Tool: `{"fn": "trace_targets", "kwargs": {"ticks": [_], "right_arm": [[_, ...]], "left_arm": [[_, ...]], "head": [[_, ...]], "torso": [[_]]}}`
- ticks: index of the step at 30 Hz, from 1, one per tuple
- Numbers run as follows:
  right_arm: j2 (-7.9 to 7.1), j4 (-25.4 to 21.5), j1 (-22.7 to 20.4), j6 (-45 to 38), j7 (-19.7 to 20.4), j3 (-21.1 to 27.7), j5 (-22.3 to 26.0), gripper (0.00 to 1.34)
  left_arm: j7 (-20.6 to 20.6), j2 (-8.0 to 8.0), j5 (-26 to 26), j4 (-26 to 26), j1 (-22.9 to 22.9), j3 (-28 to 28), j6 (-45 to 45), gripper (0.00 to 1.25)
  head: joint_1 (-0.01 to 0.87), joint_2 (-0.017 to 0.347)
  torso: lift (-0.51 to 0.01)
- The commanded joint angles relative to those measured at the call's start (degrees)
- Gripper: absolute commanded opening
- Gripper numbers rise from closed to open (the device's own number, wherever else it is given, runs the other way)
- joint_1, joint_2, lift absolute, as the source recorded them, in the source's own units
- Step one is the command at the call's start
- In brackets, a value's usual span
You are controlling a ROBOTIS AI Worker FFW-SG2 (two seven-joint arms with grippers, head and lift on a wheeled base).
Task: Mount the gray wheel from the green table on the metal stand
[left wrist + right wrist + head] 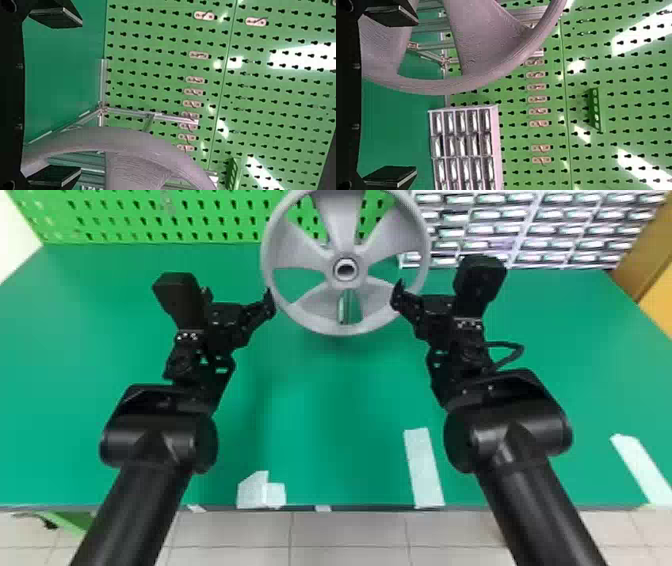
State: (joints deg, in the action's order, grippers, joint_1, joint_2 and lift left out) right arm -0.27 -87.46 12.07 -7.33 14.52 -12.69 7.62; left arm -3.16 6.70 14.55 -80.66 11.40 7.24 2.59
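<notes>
Plain gray wheel (343,238), green table (320,390), green pegboard (150,220) dotted black.

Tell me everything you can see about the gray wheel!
The gray wheel is round, maybe plastic, with a smooth curved rim, wide spokes and a round center hole. It seems to be up above the green table, between the left tool and right tool, which both seem to touch its rim.
</notes>
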Motion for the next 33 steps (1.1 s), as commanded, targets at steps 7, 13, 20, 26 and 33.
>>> {"fn": "trace_targets", "kwargs": {"ticks": [7, 13, 20, 26, 33], "right_arm": [[-0.87, -0.61, -3.11, 5.83, -2.13, 0.48, -1.99, 1.34], [-0.87, -0.43, -3.90, 9.44, -3.36, 0.83, -3.57, 1.34], [-0.87, 1.77, -5.04, 14.18, -5.12, 1.44, -4.45, 1.34], [-0.96, 3.70, -6.10, 17.70, -6.17, 1.44, -4.54, 1.34], [-1.14, 4.84, -7.15, 19.72, -6.96, 1.44, -4.37, 1.34]], "left_arm": [[-0.09, 0.24, -0.14, -5.74, -5.43, -3.64, -0.83, 1.25], [-0.44, 0.24, -0.66, -7.67, -7.36, -5.04, -0.83, 1.25], [-1.32, 0.24, -1.98, -7.94, -8.77, -5.83, 1.45, 1.25], [-2.02, 0.24, -2.77, -7.94, -9.65, -6.54, 2.15, 1.25], [-2.99, 0.24, -3.56, -7.85, -10.88, -7.59, 4.17, 1.23]], "head": [[0.868, 0.052], [0.868, 0.052], [0.868, 0.052], [0.868, 0.052], [0.868, 0.052]], "torso": [[-0.093], [-0.093], [-0.093], [-0.093], [-0.093]]}}
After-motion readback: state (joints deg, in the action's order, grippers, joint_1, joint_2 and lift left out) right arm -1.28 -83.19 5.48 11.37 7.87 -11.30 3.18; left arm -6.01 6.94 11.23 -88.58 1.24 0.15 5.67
